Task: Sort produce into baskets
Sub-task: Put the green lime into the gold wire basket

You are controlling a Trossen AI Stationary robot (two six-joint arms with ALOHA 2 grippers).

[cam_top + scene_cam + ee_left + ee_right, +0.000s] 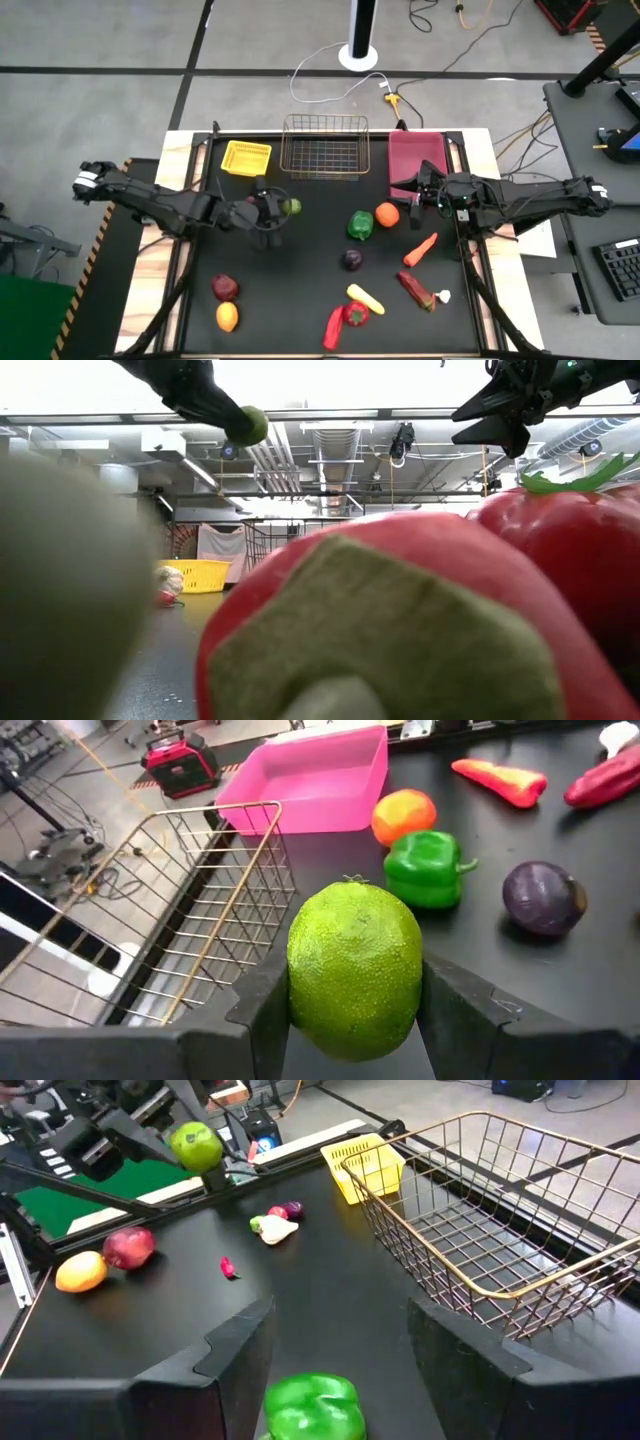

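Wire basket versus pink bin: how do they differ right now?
The wire basket is bare metal mesh that you can see through; the pink bin is solid magenta plastic. The wire basket sits in the middle of the far row, while the pink bin is at its right end, partly under the right gripper. Both are rectangular, and nothing shows inside either.

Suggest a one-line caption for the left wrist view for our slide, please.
Left gripper holding a green lime beside the wire basket, pink bin beyond.
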